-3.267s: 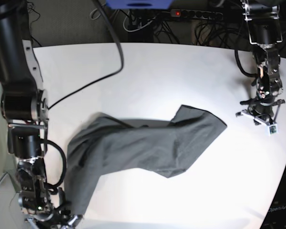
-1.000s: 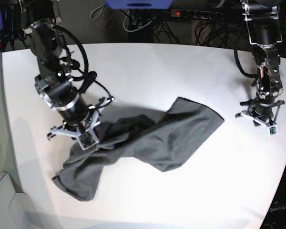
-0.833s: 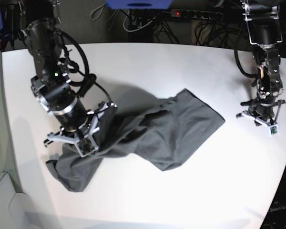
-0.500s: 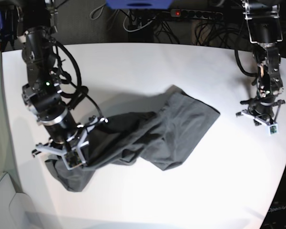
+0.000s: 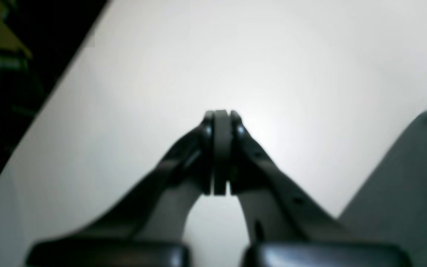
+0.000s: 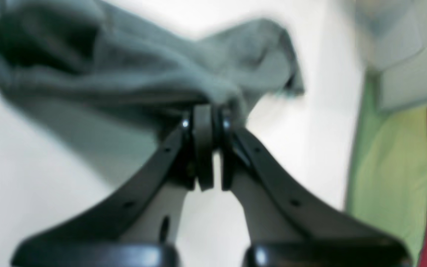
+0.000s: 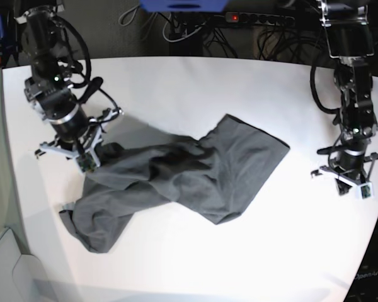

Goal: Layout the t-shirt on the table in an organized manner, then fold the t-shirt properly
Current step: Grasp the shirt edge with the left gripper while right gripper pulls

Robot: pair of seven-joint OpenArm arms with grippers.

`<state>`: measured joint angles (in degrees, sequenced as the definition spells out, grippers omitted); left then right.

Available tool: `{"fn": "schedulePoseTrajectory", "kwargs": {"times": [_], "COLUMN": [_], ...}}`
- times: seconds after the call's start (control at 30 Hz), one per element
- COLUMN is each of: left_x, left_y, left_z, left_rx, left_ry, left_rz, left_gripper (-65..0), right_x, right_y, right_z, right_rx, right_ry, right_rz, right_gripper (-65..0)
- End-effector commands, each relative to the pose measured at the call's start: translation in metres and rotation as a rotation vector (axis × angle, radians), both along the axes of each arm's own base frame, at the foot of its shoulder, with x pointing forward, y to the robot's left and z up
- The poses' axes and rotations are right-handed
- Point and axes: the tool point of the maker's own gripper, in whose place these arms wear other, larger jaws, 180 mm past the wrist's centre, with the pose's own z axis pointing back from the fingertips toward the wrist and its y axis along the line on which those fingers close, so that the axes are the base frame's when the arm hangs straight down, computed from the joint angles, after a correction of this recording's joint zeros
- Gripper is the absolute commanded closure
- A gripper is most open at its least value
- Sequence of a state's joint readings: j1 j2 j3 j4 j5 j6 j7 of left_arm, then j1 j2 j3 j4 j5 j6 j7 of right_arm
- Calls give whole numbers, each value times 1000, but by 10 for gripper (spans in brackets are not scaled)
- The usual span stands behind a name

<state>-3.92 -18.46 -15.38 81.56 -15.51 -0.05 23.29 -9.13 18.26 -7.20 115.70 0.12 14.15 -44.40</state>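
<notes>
Charcoal cotton t-shirt (image 7: 176, 179) rumpled, matt white table (image 7: 239, 94).

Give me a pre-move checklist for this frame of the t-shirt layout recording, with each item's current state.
1. Right gripper has a hold on the t-shirt: ok, jaws shut with grey cloth bunched at the tips.
2. Left gripper free of cloth: ok, jaws shut on nothing above bare table.
3. T-shirt lies flat and spread: not ok, it is rumpled and twisted in a diagonal band.
4. T-shirt fully on the table: ok, no part hangs over the edge in the base view.
5. Collar and tag located: cannot tell, neither shows.
6. Left gripper clear of the shirt: ok, it stands apart from the shirt's nearest corner.
</notes>
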Motion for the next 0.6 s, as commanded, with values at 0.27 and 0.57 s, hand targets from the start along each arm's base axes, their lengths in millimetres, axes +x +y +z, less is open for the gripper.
{"fn": "schedulePoseTrajectory", "kwargs": {"times": [0.27, 0.57], "left_x": [18, 19], "left_y": [-135, -144], "left_z": [-13, -107], "left_rx": [-97, -162], "left_ry": [-7, 240], "left_rz": [-246, -210], "left_gripper": [-3, -3], "right_x": [-4, -3], "right_y": [9, 11], "right_z": [3, 6], "right_rx": [34, 36], "right_ry": [-21, -30], "right_rz": [8, 11], "right_gripper": [0, 0]}}
